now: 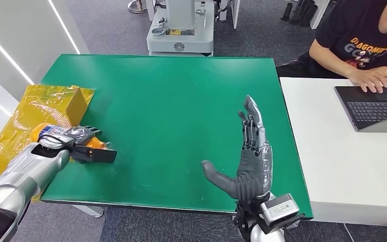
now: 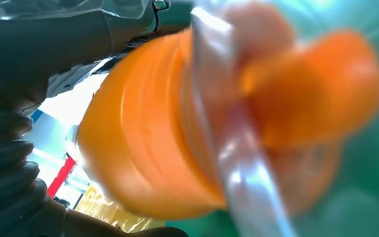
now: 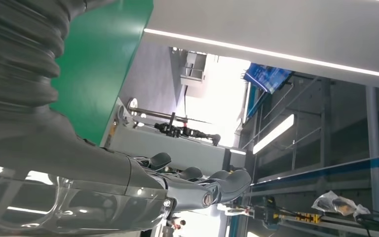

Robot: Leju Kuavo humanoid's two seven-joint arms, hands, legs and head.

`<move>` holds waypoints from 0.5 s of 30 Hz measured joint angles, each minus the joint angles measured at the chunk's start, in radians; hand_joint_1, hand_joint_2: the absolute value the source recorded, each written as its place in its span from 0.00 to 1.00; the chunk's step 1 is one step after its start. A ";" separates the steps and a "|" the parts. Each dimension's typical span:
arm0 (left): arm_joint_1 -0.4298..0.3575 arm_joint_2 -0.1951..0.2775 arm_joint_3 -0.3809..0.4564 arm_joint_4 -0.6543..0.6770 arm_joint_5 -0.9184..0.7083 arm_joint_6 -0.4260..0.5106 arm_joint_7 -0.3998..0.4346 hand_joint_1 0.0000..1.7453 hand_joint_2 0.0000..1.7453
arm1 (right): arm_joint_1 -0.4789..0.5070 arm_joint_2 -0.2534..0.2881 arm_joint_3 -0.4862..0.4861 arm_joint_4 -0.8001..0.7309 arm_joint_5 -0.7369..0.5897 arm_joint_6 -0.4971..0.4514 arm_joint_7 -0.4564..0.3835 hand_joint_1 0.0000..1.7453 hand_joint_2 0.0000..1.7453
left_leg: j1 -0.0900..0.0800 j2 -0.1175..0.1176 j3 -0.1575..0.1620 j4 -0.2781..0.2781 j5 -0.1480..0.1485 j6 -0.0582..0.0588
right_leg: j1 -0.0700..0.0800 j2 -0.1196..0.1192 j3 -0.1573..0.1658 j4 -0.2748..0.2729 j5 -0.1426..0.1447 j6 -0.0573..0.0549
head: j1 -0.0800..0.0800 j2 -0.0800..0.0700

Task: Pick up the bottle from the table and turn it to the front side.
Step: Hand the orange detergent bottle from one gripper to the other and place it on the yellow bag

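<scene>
Left hand (image 1: 80, 135) is open against the orange bottle (image 1: 48, 132) at the left edge of the green table (image 1: 181, 91), right where the yellow plastic sheet (image 1: 30, 108) overlaps that edge. Bottle lies roughly on its side against my hand, blue-and-white label facing up in the head view; I can't tell whether it's lifted clear of the surface or resting on it. Left wrist view is a blur of orange body and clear plastic pressed up against the lens, so I get no read on finger placement from there. Right hand (image 1: 249, 156) is empty, fingers spread and pointing up, standing over the near right part of the table, well apart from the bottle. My worries: the hand looks like it sits toward one end of the bottle, so when I rotate it to face front it may pivot or slide out, and a drop this close to the left edge likely goes onto the sheet or off the table. The sheet is glossy, so it could drag along or snag as I lift. A small yellow box (image 1: 75, 103) sits just beyond the hand; a wide wrist swing could clip it. With the wrist camera blocked, I'd judge label orientation from the head view alone. Person at a laptop (image 1: 373, 106) on the white table (image 1: 332, 166) to the right is far from the left arm.
</scene>
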 joint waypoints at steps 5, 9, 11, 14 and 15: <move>0.024 0.009 0.043 0.000 -0.001 0.074 -0.016 0.00 1.00 | -0.004 0.000 0.000 0.015 -0.005 0.002 -0.002 0.00 1.00 | 0.000 0.000 0.002 -0.002 0.001 -0.002 | 0.000 0.000 0.001 0.000 0.000 0.000 | 0.000 0.000; 0.039 0.022 0.078 0.000 -0.006 0.120 -0.045 0.00 1.00 | -0.007 0.000 0.001 0.026 -0.012 -0.006 -0.004 0.00 1.00 | 0.000 -0.001 0.002 -0.003 0.003 -0.004 | 0.000 -0.001 0.000 0.000 0.000 -0.002 | 0.000 0.000; 0.043 0.026 0.089 0.000 -0.008 0.126 -0.049 0.00 1.00 | -0.008 0.000 0.002 0.031 -0.012 -0.007 -0.004 0.00 1.00 | 0.000 -0.001 0.002 -0.004 0.003 -0.004 | 0.000 -0.001 0.000 0.000 0.000 -0.004 | 0.000 0.000; 0.047 0.031 0.103 0.000 -0.011 0.140 -0.057 0.00 1.00 | -0.009 0.000 0.004 0.035 -0.012 -0.012 -0.004 0.00 1.00 | 0.000 -0.001 0.002 -0.004 0.003 -0.004 | 0.000 -0.001 0.000 0.001 0.001 -0.004 | 0.000 0.000; 0.050 0.034 0.110 0.000 -0.015 0.151 -0.064 0.00 1.00 | -0.009 0.000 0.005 0.036 -0.012 -0.016 -0.004 0.00 1.00 | 0.000 0.000 0.002 -0.004 0.003 -0.004 | 0.000 0.000 0.000 0.001 0.001 -0.004 | 0.000 0.000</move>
